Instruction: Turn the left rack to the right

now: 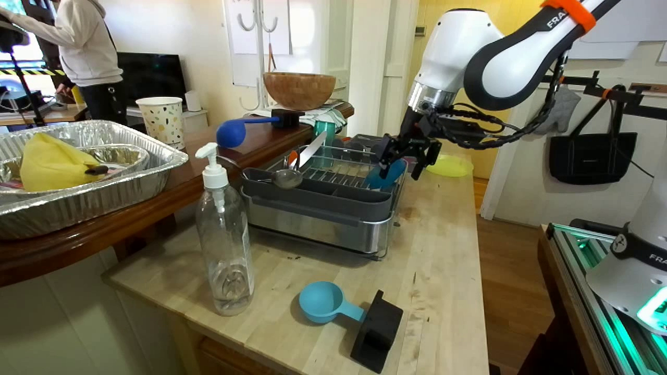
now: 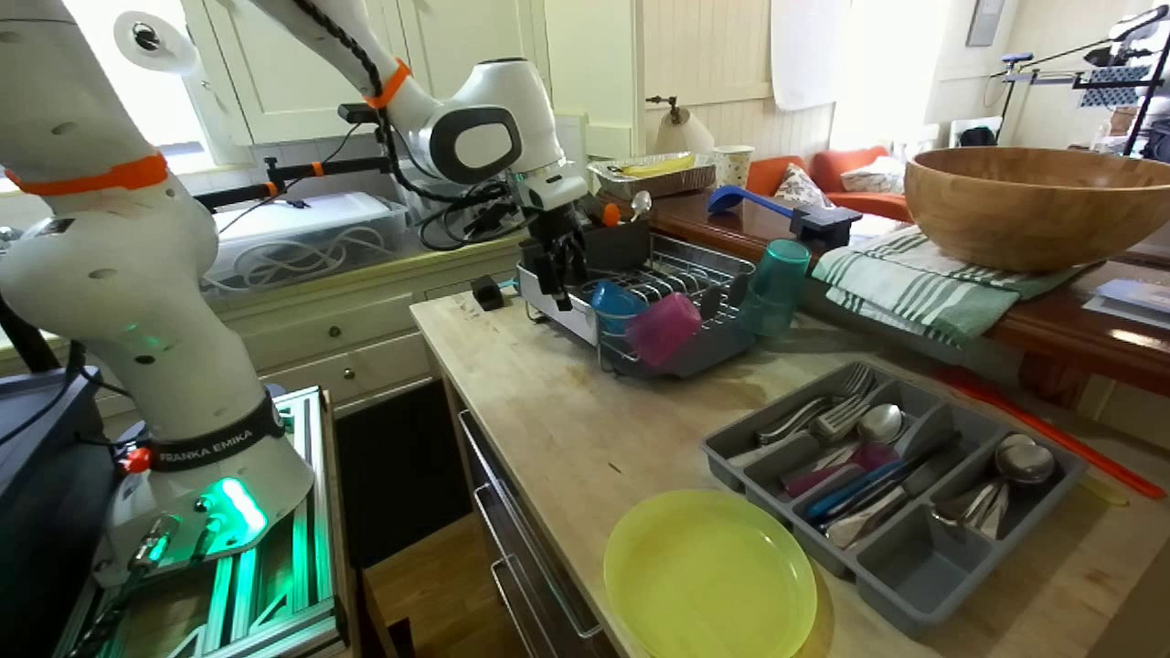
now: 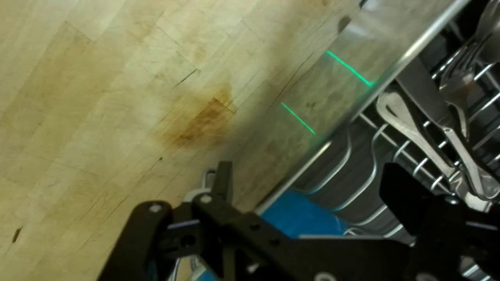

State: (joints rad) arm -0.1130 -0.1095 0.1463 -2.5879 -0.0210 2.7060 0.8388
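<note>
The left rack (image 1: 323,229) is a silver wire dish rack with a grey base and holder, on the wooden table beside the raised ledge. It shows in both exterior views (image 2: 574,315) and in the wrist view (image 3: 390,74). It holds a blue cup (image 2: 614,302), a pink cup (image 2: 664,327) tilted at its end, a teal cup (image 2: 777,283) and cutlery. My gripper (image 1: 401,169) is open over the rack's long side rim. In the wrist view, the gripper (image 3: 308,179) has one fingertip outside the rim and one over the inside. I cannot tell whether it touches.
A pump bottle (image 1: 226,260) and a light blue scoop (image 1: 323,302) on a black block stand at one end. A cutlery tray (image 2: 923,594) and yellow plate (image 2: 708,576) lie at the opposite end. The ledge carries a foil pan (image 1: 151,172) and wooden bowl (image 1: 299,91).
</note>
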